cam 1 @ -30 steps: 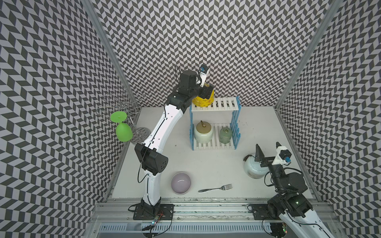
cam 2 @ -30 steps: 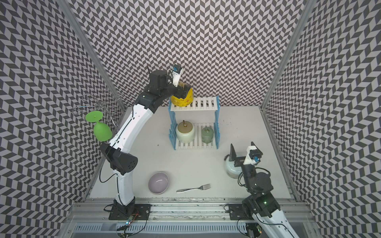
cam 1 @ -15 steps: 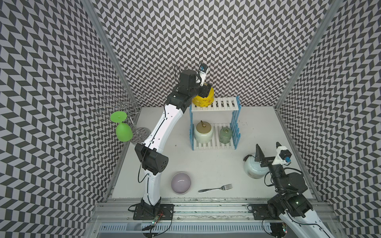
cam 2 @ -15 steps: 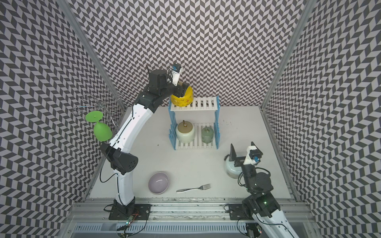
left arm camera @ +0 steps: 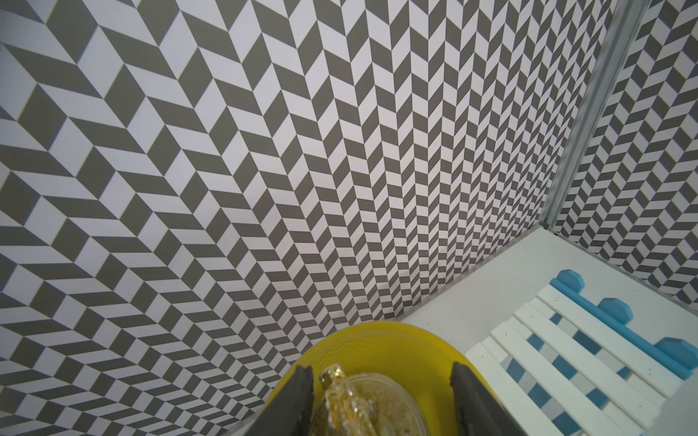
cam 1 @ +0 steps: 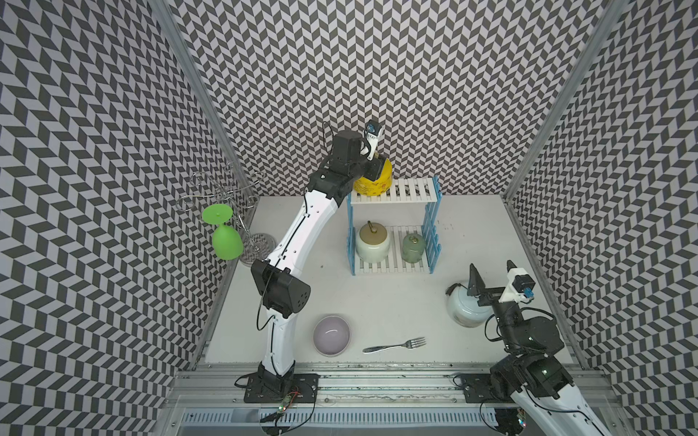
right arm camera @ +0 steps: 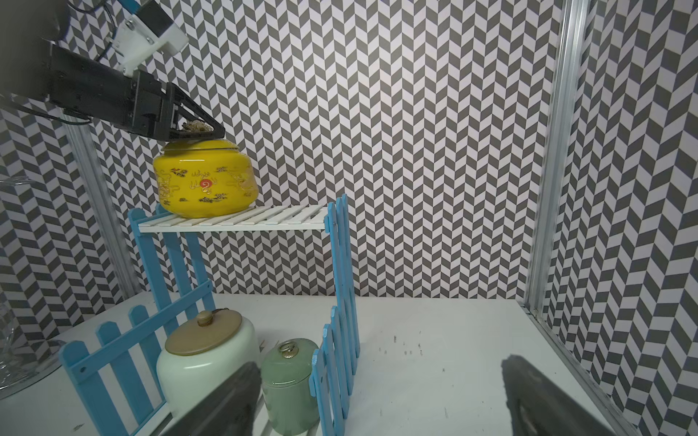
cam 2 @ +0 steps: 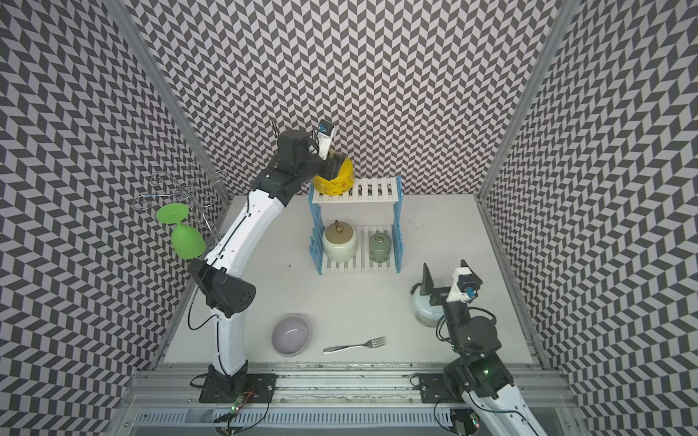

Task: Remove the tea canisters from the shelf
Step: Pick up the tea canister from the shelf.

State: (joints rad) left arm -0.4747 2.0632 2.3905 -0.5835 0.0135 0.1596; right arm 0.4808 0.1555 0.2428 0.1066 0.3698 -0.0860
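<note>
My left gripper (left arm camera: 381, 372) stands half spread around the gold knob (left arm camera: 347, 396) of the glossy round yellow canister (right arm camera: 206, 185); my right gripper (right arm camera: 379, 364) is wide apart.

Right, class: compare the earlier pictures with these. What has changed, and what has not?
The left gripper, over the yellow canister on the top tier of the shelf, seems to have narrowed its jaws around the gold knob, not yet clamped. Unchanged: the cream canister and grey-green canister on the lower tier, the pale blue canister on the table, the open right gripper.

Pale canister (cam 1: 460, 312) half behind right arm (cam 1: 528, 336)
</note>
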